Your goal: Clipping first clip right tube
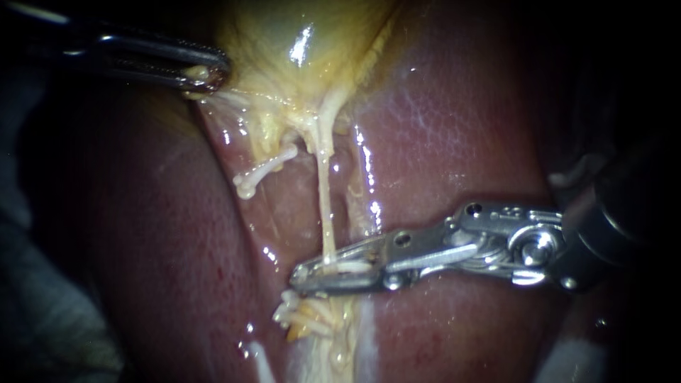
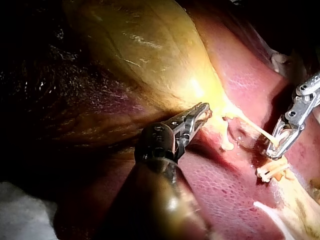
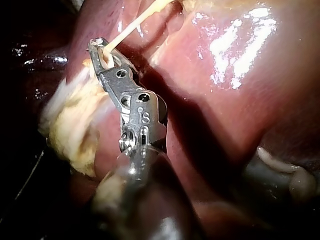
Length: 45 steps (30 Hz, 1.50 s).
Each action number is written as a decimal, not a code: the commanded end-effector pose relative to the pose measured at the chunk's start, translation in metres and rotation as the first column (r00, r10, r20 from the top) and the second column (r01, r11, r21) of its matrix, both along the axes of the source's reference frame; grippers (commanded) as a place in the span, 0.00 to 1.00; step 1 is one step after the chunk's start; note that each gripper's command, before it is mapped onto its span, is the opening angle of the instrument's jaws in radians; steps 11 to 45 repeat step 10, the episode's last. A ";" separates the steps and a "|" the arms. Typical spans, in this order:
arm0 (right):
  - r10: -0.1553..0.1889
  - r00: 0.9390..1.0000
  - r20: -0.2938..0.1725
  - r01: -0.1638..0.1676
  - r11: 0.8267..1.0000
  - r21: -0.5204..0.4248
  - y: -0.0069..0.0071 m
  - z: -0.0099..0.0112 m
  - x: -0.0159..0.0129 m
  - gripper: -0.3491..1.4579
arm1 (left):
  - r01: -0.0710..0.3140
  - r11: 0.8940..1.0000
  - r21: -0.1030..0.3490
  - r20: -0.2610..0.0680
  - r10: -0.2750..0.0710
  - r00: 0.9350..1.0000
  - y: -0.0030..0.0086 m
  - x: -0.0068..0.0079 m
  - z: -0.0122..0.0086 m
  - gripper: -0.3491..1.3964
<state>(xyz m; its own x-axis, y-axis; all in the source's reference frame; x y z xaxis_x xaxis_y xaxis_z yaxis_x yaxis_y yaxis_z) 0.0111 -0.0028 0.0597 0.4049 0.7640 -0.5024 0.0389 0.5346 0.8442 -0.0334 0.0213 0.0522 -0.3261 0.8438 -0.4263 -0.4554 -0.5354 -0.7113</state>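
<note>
While the left instrument point(image 1: 206, 74) grips the edge of the gallbladder point(image 1: 298, 35) in its jaws, the right instrument point(image 1: 305, 274) lies across the liver point(image 1: 454, 135). Its jaws pinch the right tube point(image 1: 325, 206).

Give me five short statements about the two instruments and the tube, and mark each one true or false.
1. The left instrument grips the edge of the gallbladder. True.
2. The right instrument hangs clear of the tube. False: its jaws are shut on the tube.
3. The tube runs straight from the gallbladder down to the right instrument. True.
4. Both instruments hold the same tube. False: only the right instrument holds it; the left instrument holds the gallbladder.
5. A clip sits on the tube halfway between the gallbladder and the right instrument. False: that stretch of the tube is bare.
</note>
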 end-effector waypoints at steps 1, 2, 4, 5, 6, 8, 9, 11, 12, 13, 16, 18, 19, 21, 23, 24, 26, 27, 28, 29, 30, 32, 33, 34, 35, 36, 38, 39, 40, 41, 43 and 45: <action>-0.002 1.000 0.001 0.002 1.000 0.000 -0.0001 0.0000 0.0000 0.00 | 0.000 1.000 0.000 0.000 0.000 1.000 0.0000 0.0000 0.0000 0.00; -0.002 1.000 0.001 0.002 1.000 0.000 -0.0001 0.0000 0.0000 0.00 | 0.000 1.000 0.000 0.000 0.000 1.000 0.0000 0.0000 0.0000 0.00; -0.002 1.000 0.001 0.002 1.000 0.000 -0.0001 0.0001 0.0000 0.00 | 0.000 1.000 0.000 0.000 0.000 1.000 0.0000 0.0000 0.0000 0.00; -0.001 1.000 0.003 0.001 1.000 0.005 -0.0001 0.0001 0.0000 0.00 | 0.000 1.000 0.000 0.000 0.000 1.000 0.0000 0.0000 0.0000 0.00; 0.001 1.000 0.004 -0.001 1.000 0.004 -0.0001 0.0001 0.0000 0.00 | 0.000 1.000 0.000 0.000 0.000 1.000 0.0000 -0.0001 0.0000 0.00; 0.002 1.000 0.004 -0.002 1.000 0.004 -0.0001 0.0001 0.0000 0.00 | 0.000 1.000 0.000 0.000 0.000 1.000 0.0000 -0.0001 0.0000 0.00; 0.001 1.000 0.004 -0.001 1.000 0.004 -0.0001 0.0002 0.0000 0.00 | 0.000 1.000 0.000 0.000 0.000 1.000 0.0000 -0.0001 0.0000 0.00; 0.001 1.000 0.004 -0.001 1.000 0.004 -0.0001 0.0002 0.0000 0.00 | 0.000 1.000 0.000 0.000 0.000 1.000 0.0000 -0.0001 0.0000 0.00; 0.001 1.000 0.004 -0.001 1.000 0.004 -0.0001 0.0002 0.0000 0.00 | 0.000 1.000 0.000 0.000 0.000 1.000 0.0000 -0.0001 0.0000 0.00; 0.001 1.000 0.004 -0.001 1.000 0.004 -0.0001 0.0002 0.0000 0.00 | 0.000 1.000 0.000 0.000 0.000 1.000 0.0000 -0.0001 0.0000 0.00; 0.001 1.000 0.004 -0.001 1.000 0.004 -0.0001 0.0002 0.0000 0.00 | 0.000 1.000 0.000 0.000 0.000 1.000 0.0000 -0.0001 0.0000 0.00; 0.001 1.000 0.004 -0.001 1.000 0.004 -0.0001 0.0002 0.0000 0.00 | 0.000 1.000 0.000 0.000 0.000 1.000 0.0000 -0.0001 0.0000 0.00; 0.001 1.000 0.004 -0.001 1.000 0.004 -0.0001 0.0002 0.0000 0.00 | 0.000 1.000 0.000 0.000 0.000 1.000 0.0000 -0.0001 0.0000 0.00; 0.001 1.000 0.004 -0.001 1.000 0.004 -0.0001 0.0002 0.0000 0.00 | 0.000 1.000 0.000 0.000 0.000 1.000 0.0000 -0.0001 0.0000 0.00; 0.001 1.000 0.004 -0.001 1.000 0.004 -0.0001 0.0002 0.0000 0.00 | 0.000 1.000 0.000 0.000 0.000 1.000 0.0000 -0.0001 0.0000 0.00; 0.001 1.000 0.004 -0.001 1.000 0.004 -0.0001 0.0002 0.0000 0.00 | 0.000 1.000 0.000 0.000 0.000 1.000 0.0000 -0.0001 0.0000 0.00; 0.001 1.000 0.004 -0.001 1.000 0.004 -0.0001 0.0002 0.0000 0.00 | 0.000 1.000 0.000 0.000 0.000 1.000 0.0000 -0.0001 0.0000 0.00; 0.001 1.000 0.004 -0.001 1.000 0.004 -0.0001 0.0002 0.0000 0.00 | 0.000 1.000 0.000 0.000 0.000 1.000 0.0000 -0.0001 0.0000 0.00; 0.001 1.000 0.004 -0.001 1.000 0.004 -0.0001 0.0002 0.0000 0.00 | 0.000 1.000 0.000 0.000 0.000 1.000 0.0000 -0.0001 0.0000 0.00; 0.001 1.000 0.004 -0.001 1.000 0.004 -0.0001 0.0002 0.0000 0.00 | 0.000 1.000 0.000 0.000 0.000 1.000 0.0000 -0.0001 0.0000 0.00; 0.001 1.000 0.004 -0.001 1.000 0.004 -0.0001 0.0002 0.0000 0.00 | 0.000 1.000 0.000 0.000 0.000 1.000 0.0000 -0.0001 0.0000 0.00; 0.001 1.000 0.004 -0.001 1.000 0.004 -0.0001 0.0002 0.0000 0.00 | 0.000 1.000 0.000 0.000 0.000 1.000 0.0000 -0.0001 0.0000 0.00; 0.001 1.000 0.004 -0.001 1.000 0.004 -0.0001 0.0002 0.0000 0.00 | 0.000 1.000 0.000 0.000 0.000 1.000 0.0000 -0.0001 0.0000 0.00; 0.001 1.000 0.004 -0.001 1.000 0.004 -0.0001 0.0002 0.0000 0.00 | 0.000 1.000 0.000 0.000 0.000 1.000 0.0000 -0.0001 0.0000 0.00; 0.001 1.000 0.004 -0.001 1.000 0.004 -0.0001 0.0002 0.0000 0.00 | 0.000 1.000 0.000 0.000 0.000 1.000 0.0000 -0.0001 0.0000 0.00; 0.001 1.000 0.004 -0.001 1.000 0.004 -0.0001 0.0002 0.0000 0.00 | 0.000 1.000 0.000 0.000 0.000 1.000 0.0000 -0.0001 0.0000 0.00; 0.001 1.000 0.004 -0.001 1.000 0.004 -0.0001 0.0002 0.0000 0.00 | 0.000 1.000 0.000 0.000 0.000 1.000 0.0000 -0.0001 0.0000 0.00; 0.001 1.000 0.004 -0.001 1.000 0.004 -0.0001 0.0002 0.0000 0.00 | 0.000 1.000 0.000 0.000 0.000 1.000 0.0000 -0.0001 0.0000 0.00; 0.001 1.000 0.004 -0.001 1.000 0.004 -0.0001 0.0002 0.0000 0.00 | 0.000 1.000 0.000 0.000 0.000 1.000 0.0000 -0.0001 0.0000 0.00; 0.001 1.000 0.004 -0.001 1.000 0.004 -0.0001 0.0002 0.0000 0.00 | 0.000 1.000 0.000 0.000 0.000 1.000 0.0000 -0.0001 0.0000 0.00; 0.001 1.000 0.004 -0.001 1.000 0.004 -0.0001 0.0002 0.0000 0.00 | 0.000 1.000 0.000 0.000 0.000 1.000 0.0000 -0.0001 0.0000 0.00; 0.001 1.000 0.004 -0.001 1.000 0.004 -0.0001 0.0002 0.0000 0.00 | 0.000 1.000 0.000 0.000 0.000 1.000 0.0000 -0.0001 0.0000 0.00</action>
